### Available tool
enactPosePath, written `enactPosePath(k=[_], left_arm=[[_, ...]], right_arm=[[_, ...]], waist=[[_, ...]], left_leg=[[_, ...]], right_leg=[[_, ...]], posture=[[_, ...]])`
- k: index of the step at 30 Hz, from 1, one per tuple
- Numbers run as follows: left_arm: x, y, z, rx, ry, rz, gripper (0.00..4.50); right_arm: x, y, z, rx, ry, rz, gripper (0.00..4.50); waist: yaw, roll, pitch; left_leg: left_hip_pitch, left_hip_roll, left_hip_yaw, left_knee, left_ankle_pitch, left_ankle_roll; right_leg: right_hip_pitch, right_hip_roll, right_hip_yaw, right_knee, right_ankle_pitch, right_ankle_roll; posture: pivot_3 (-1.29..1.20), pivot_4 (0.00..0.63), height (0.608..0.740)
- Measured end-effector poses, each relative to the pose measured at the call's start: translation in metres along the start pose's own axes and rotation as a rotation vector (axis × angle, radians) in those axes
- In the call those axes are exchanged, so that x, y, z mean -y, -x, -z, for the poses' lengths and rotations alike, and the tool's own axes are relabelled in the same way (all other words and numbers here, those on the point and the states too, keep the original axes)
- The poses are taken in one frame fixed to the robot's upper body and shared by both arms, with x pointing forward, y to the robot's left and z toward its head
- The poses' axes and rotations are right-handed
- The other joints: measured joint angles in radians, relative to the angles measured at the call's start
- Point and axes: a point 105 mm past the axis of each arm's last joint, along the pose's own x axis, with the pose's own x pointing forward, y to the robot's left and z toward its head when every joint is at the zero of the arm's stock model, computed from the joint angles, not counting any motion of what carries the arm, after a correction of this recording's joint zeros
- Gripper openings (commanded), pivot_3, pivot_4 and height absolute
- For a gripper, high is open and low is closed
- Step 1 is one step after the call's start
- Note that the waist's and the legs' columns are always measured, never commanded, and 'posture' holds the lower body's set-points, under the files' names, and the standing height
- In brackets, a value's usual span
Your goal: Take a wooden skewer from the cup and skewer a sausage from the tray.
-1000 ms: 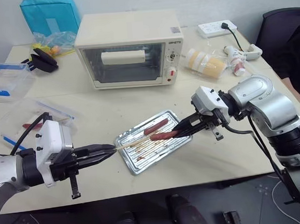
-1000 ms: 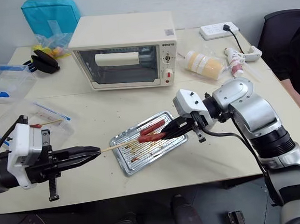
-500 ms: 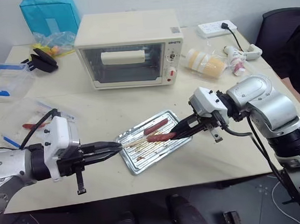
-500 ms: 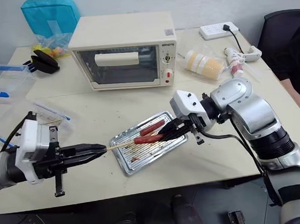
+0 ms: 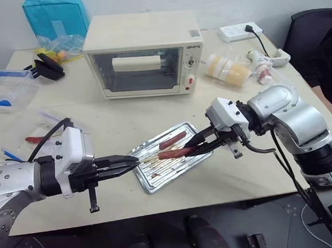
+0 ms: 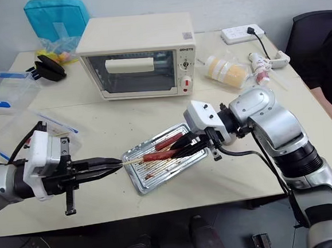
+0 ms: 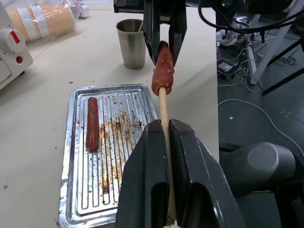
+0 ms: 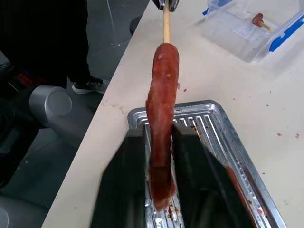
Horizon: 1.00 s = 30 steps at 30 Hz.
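My left gripper (image 5: 133, 160) is shut on the near end of the wooden skewer (image 7: 164, 109) and holds it level above the tray (image 5: 150, 188). A reddish sausage (image 5: 173, 153) is threaded on the skewer's far end, lifted off the tray. My right gripper (image 5: 189, 150) stands around the sausage's other end, its fingers (image 8: 190, 156) slightly parted on either side of it. A second sausage (image 7: 92, 122) lies on the ribbed tray floor. The steel cup (image 7: 131, 42) stands on the table just beyond the tray.
A cream toaster oven (image 5: 143, 54) stands behind the tray. Clear plastic boxes (image 5: 2, 91) sit at the left and wrapped paper cups (image 5: 226, 68) at the right. A power strip (image 5: 239, 32) lies at the back and a dark chair (image 5: 320, 37) beside the table.
My right gripper has carried the sausage left along the skewer, so less bare stick shows between the grippers. Its fingers have loosened around the sausage.
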Motion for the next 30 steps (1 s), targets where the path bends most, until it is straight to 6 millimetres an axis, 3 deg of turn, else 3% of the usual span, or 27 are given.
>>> enactPosePath(k=[3,8,14,18,24,28,30], left_arm=[[0.0,0.0,0.004,-0.002,0.017,-0.014,0.0],[-0.006,0.009,0.007,0.019,0.049,-0.132,0.0],[-0.016,0.035,0.013,0.075,0.104,-0.533,0.0],[-0.024,0.064,0.025,0.118,0.185,-0.965,0.0],[-0.041,0.114,0.047,0.14,0.301,-1.541,0.0],[-0.061,0.123,0.043,0.202,0.337,-1.699,0.0],[-0.069,0.125,0.046,0.207,0.374,-1.736,0.0]], right_arm=[[0.001,0.0,-0.002,-0.002,0.011,0.005,2.78],[0.008,0.005,-0.002,-0.002,0.008,0.048,2.78],[0.031,0.038,-0.015,0.05,-0.045,0.237,2.78],[0.031,0.048,-0.03,0.162,-0.139,0.283,2.78],[0.024,0.043,-0.05,0.24,-0.17,0.287,2.78],[0.024,0.037,-0.056,0.266,-0.179,0.286,2.78],[0.024,0.036,-0.056,0.273,-0.188,0.286,3.14]], waist=[[0.001,0.0,0.0],[-0.001,0.0,0.0],[0.002,-0.001,0.0],[0.004,-0.001,0.0],[0.006,-0.003,-0.002],[0.016,-0.005,-0.003],[0.021,-0.006,-0.003]], left_leg=[[0.0,0.0,0.0,0.0,0.0,0.0],[0.0,0.0,0.0,0.0,0.0,0.0],[0.0,0.001,-0.001,0.0,0.0,0.0],[0.0,0.0,-0.001,0.001,0.0,0.0],[0.001,-0.002,-0.001,0.001,0.0,0.0],[0.001,-0.004,-0.002,0.002,0.0,0.0],[0.001,-0.004,-0.002,0.002,0.0,0.0]], right_leg=[[0.0,0.0,0.0,0.0,0.0,0.0],[0.0,0.0,0.0,0.0,0.0,0.0],[0.0,-0.002,0.0,0.0,0.0,-0.001],[0.001,-0.002,0.0,0.001,0.0,0.0],[0.002,0.001,0.0,0.001,0.0,0.001],[0.004,0.001,0.0,0.0,0.001,0.001],[0.004,0.001,0.0,0.0,0.001,0.002]], posture=[[0.0,0.15,0.74],[0.0,0.15,0.74],[0.0,0.15,0.74],[0.0,0.15,0.74],[0.0,0.15,0.74],[0.0,0.15,0.74],[0.0,0.15,0.74]])
